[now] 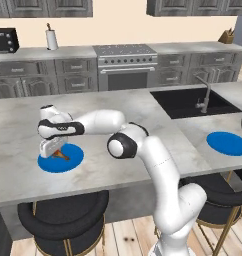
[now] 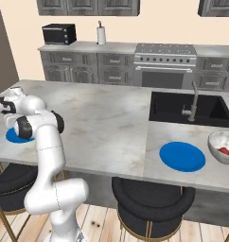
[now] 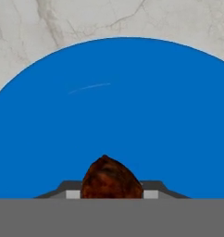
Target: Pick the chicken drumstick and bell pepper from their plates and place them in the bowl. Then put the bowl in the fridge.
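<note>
The brown chicken drumstick [image 3: 111,178] lies on the left blue plate [image 3: 114,92] near the island's front edge. My gripper [image 3: 111,194] is down on that plate [image 1: 75,156], its fingers pressed against both sides of the chicken drumstick [image 1: 63,155], so it is shut on it. From the right base view, the plate [image 2: 12,137] is partly hidden behind my arm. The marble bowl [image 2: 213,142] stands at the far right with the red bell pepper [image 2: 224,151] inside. Beside the bowl lies the second blue plate [image 2: 181,156], bare. The fridge is out of view.
A black sink [image 1: 193,101] with a faucet [image 1: 205,95] is set into the island behind the right plate. Black stools [image 1: 63,217] stand under the front edge. Stove [image 1: 125,65], microwave [image 2: 58,34] and paper towel roll [image 1: 52,39] line the back counter.
</note>
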You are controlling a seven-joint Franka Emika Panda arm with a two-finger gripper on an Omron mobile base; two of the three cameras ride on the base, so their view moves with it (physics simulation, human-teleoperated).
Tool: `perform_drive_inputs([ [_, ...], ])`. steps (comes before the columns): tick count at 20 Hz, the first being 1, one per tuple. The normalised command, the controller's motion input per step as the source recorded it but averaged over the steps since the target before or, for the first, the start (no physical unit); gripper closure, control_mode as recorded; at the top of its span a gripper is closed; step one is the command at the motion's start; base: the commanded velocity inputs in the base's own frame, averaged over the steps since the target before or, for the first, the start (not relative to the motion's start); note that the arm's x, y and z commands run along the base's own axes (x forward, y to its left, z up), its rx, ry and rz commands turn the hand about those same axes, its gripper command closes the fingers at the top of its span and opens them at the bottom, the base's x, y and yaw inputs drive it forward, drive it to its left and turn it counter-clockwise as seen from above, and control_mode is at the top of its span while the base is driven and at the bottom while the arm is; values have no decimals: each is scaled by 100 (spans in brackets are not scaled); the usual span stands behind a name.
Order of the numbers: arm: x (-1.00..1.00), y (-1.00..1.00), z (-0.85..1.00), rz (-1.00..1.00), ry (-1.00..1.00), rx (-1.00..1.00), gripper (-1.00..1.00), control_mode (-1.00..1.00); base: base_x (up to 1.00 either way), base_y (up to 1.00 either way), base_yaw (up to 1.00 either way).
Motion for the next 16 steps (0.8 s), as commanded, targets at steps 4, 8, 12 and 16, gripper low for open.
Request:
perform_drive_inputs([
  [4,-2,-17,27,5,0,0,100,-100,0,0,0],
  [8,-8,-24,53,3,1,0,100,-100,0,0,0],
  [12,-31,-40,54,0,0,0,100,-100,0,0,0],
  [16,-47,-58,40,-1,-8,9,100,-100,0,0,0],
])
